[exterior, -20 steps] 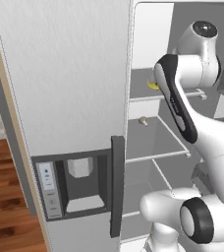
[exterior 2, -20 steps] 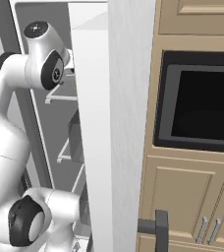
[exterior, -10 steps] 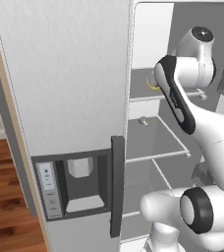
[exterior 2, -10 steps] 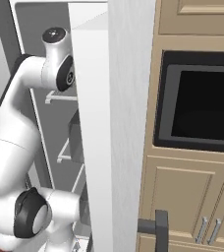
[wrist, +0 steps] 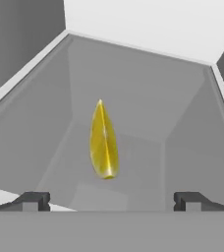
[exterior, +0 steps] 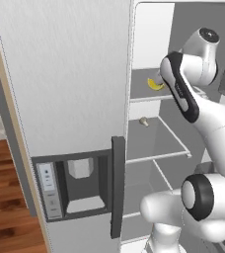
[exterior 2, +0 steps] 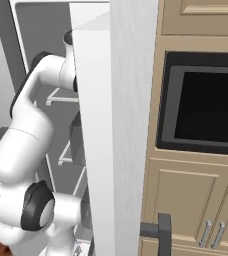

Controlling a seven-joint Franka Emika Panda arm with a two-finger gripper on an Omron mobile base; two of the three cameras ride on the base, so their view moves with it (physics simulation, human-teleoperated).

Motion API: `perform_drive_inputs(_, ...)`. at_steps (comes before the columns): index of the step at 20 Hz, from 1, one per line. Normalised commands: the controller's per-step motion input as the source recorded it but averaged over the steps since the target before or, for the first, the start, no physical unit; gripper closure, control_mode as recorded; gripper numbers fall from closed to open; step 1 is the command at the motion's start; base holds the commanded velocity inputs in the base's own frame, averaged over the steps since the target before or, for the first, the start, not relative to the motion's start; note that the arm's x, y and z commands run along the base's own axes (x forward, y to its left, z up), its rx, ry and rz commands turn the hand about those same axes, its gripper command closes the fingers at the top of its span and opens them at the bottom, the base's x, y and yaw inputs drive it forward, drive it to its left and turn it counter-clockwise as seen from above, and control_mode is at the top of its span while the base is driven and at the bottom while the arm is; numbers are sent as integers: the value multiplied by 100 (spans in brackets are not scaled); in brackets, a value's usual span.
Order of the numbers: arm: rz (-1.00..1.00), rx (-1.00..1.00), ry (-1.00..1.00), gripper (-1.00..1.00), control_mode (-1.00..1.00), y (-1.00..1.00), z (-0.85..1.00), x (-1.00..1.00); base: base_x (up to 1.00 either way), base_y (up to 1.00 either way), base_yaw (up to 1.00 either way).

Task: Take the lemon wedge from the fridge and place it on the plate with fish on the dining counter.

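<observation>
In the left base view, the fridge point(exterior: 70, 89) fills the left side with its light grey closed door, which carries a dark dispenser panel point(exterior: 77, 185) low down and a dark vertical handle point(exterior: 117, 185) at its right edge. Right of that handle the other compartment stands open, showing grey shelves. A small beige-brown lump point(exterior: 143, 121) sits on the middle shelf point(exterior: 156, 141). One shelf higher point(exterior: 141, 91), the lemon wedge point(exterior: 155, 85) lies as a yellow crescent, just beside the dark forearm of the white arm point(exterior: 181, 89), which reaches in from the lower right.

In the right base view, the arm point(exterior 2: 28, 135) rises at the left and bends into the fridge behind the edge of the open door point(exterior 2: 118, 125). To the right of the door are beige cabinets point(exterior 2: 196, 205) around a dark built-in oven point(exterior 2: 206, 107).

In the hand view, the wedge point(wrist: 104, 142) lies on the grey shelf floor with its narrow end pointing away, between and a little ahead of the two dark fingertips point(wrist: 33, 201). The gripper point(wrist: 111, 201) is spread wide, with both tips well apart from the wedge and nothing between them held.
</observation>
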Motion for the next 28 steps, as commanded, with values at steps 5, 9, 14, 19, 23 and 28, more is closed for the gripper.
perform_drive_inputs(5,0,0,1,-100,-100,10,-1,28,0,0,0)
perform_drive_inputs(9,0,0,0,-100,-100,1,-12,20,0,0,0)
perform_drive_inputs(14,0,0,0,-100,-100,0,-30,7,0,0,0)
perform_drive_inputs(19,0,0,0,-100,-100,3,-22,0,0,0,0)
perform_drive_inputs(23,0,0,0,-100,-100,13,-13,0,0,0,0)
perform_drive_inputs(28,0,0,0,-100,-100,12,-11,16,0,0,0)
